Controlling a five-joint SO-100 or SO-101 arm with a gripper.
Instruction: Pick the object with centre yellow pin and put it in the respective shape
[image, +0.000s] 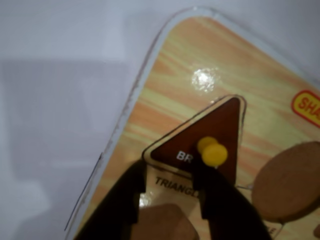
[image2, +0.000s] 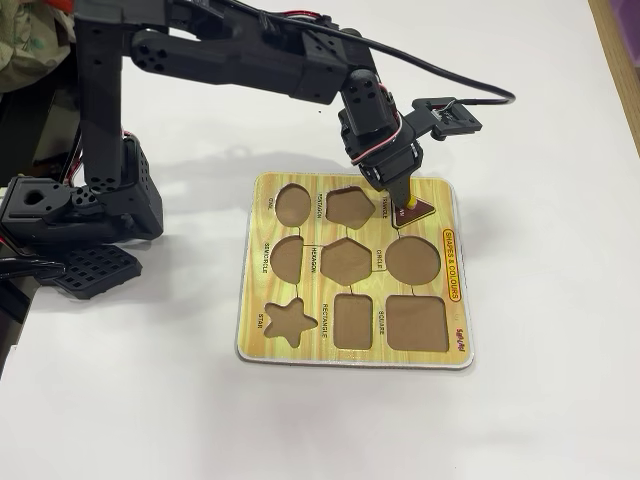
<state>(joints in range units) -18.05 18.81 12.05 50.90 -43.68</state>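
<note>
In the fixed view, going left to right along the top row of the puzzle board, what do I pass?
Oval cutout → pentagon cutout → brown triangle piece with its yellow knob, lying in the top right corner of the board, with the gripper right at that knob.

Claw (image: 170, 192) covers triangle (image: 215, 127) lower edge, label text; circle recess (image: 287, 182) cropped right.

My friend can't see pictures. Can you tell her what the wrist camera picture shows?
A dark-brown triangle with a yellow knob lies in the triangle-shaped hole near the corner of a wooden shape puzzle board, and the robot's black gripper reaches up from the bottom edge, one finger beside the knob. The board lies on a white table, with empty cut-outs nearby.
</note>
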